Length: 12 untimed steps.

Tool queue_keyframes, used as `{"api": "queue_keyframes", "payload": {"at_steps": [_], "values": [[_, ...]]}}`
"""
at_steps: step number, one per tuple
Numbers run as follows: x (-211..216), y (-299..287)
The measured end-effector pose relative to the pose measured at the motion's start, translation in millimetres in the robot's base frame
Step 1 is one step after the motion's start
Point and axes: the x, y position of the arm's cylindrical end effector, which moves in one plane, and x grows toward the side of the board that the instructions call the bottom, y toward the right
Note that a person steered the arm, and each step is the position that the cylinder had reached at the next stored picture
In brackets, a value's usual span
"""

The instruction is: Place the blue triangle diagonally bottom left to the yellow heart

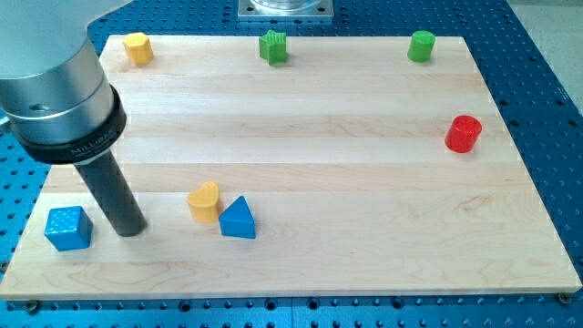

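1. Nearest, low in the frame, sits the small blue triangle block. It touches, or almost touches, the lower right side of the little yellow heart block. The job wants it at the heart's lower left, so it is on the wrong side now.
2. The blue triangle looks light, hard and smooth. I think it will slide easily on the pale wooden board and may spin if pushed on a corner. It is best pushed on the middle of a flat side.
3. My tip is at the lower left of the frame, between the blue cube block and the yellow heart, touching neither. There are no jaws; it is only a dark rod that pushes.
4. Some tiny pale writing runs round the black band above the rod. It is too small to read.
5. Farther up on the right stands a red round block.
6. Along the top edge are a yellow block, a green star-like block and a green round block.
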Motion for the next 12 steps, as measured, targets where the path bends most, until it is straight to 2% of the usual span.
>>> {"api": "queue_keyframes", "payload": {"at_steps": [3,4,5,8,10,11,12], "values": [[-15.9,75.3],[-22.0,151.5],[-23.5,173.9],[-25.9,172.7],[3.3,191.0],[34.4,191.2],[48.1,177.0]]}}
